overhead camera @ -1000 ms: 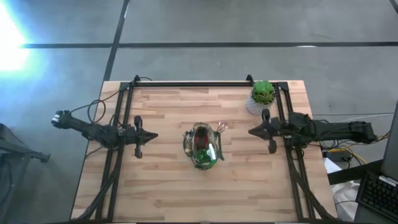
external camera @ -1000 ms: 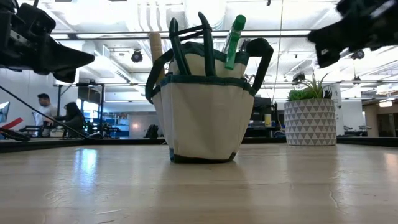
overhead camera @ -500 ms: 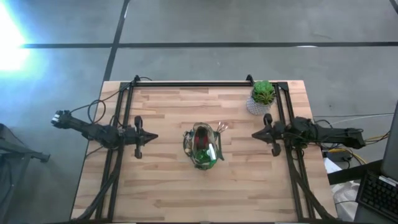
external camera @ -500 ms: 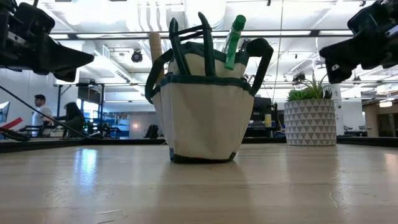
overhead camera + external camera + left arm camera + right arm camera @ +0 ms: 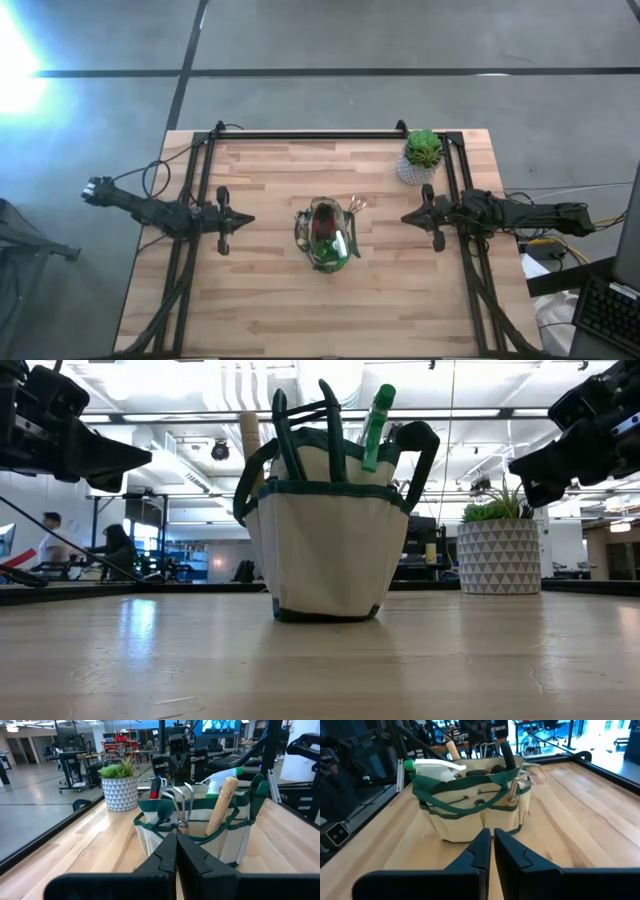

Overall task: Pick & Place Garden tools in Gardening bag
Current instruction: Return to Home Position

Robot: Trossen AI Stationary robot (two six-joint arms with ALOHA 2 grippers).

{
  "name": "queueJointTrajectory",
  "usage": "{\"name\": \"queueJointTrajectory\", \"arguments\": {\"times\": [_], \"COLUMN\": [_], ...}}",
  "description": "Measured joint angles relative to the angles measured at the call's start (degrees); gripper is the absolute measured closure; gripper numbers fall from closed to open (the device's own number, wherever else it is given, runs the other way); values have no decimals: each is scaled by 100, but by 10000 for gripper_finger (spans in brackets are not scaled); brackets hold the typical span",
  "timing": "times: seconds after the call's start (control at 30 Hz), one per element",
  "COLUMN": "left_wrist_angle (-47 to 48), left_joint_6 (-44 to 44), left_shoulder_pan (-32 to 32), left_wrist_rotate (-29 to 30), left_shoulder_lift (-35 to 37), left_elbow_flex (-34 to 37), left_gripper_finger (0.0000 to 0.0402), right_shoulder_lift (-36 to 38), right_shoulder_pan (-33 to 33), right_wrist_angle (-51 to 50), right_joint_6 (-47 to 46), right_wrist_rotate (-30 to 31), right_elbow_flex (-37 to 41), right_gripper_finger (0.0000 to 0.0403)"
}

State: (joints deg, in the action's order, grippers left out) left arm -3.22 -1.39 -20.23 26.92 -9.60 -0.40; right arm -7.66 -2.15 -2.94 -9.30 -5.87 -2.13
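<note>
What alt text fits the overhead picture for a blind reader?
A gardening bag of tools stands centred on the table. The left gripper and right gripper point at it from either side; a potted plant sits near the right one.

Light wooden table (image 5: pixel 265 295), black rails (image 5: pixel 300 134) along its far and side edges. Green plant in a white patterned pot (image 5: pixel 420 158), upright at the far right corner. Two people (image 5: pixel 116 546) in the room beyond.

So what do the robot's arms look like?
Both arms are black and skinny, with bumpy joints. The left end effector and right end effector each have two flat, pointy black fingers. A black cable loops by the left arm.
</note>
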Motion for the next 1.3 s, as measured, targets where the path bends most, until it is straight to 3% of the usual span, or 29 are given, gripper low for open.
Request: {"name": "queueJointTrajectory", "arguments": {"times": [1.3], "left_wrist_angle": [-172], "left_joint_6": [13], "left_shoulder_pan": [2], "left_wrist_rotate": [10], "left_shoulder_lift": [2], "left_elbow_flex": [0], "left_gripper_finger": [390], "right_shoulder_lift": [-35], "right_shoulder_pan": [0], "right_wrist_angle": [15], "right_joint_6": [-13], "right_wrist_rotate": [-9], "right_elbow_flex": [0], "right_gripper_finger": [385]}}
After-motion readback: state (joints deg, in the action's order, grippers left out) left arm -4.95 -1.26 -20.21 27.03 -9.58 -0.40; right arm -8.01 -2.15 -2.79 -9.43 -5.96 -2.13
